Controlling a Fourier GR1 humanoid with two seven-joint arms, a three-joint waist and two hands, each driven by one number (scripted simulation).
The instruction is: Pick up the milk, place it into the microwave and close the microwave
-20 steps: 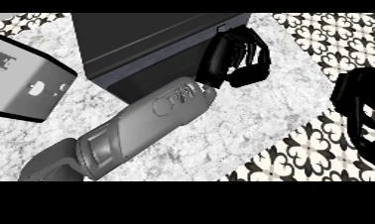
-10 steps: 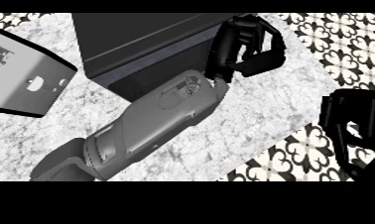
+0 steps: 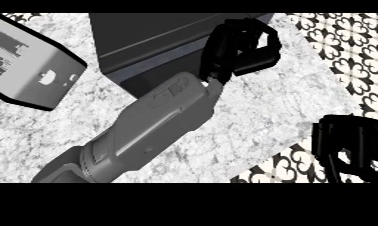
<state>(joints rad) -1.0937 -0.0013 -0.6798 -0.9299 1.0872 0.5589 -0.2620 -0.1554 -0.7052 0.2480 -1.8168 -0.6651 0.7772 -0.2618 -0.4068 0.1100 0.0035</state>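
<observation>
The left hand (image 3: 240, 52) reaches across the marble counter (image 3: 273, 105) to the front right corner of the dark microwave (image 3: 159, 37), fingers curled; whether they enclose anything cannot be told; the milk is not visible; the right hand (image 3: 347, 147) sits well right of the microwave, fingers bent, holding nothing; a grey panel (image 3: 33, 70) lies left of the microwave.
</observation>
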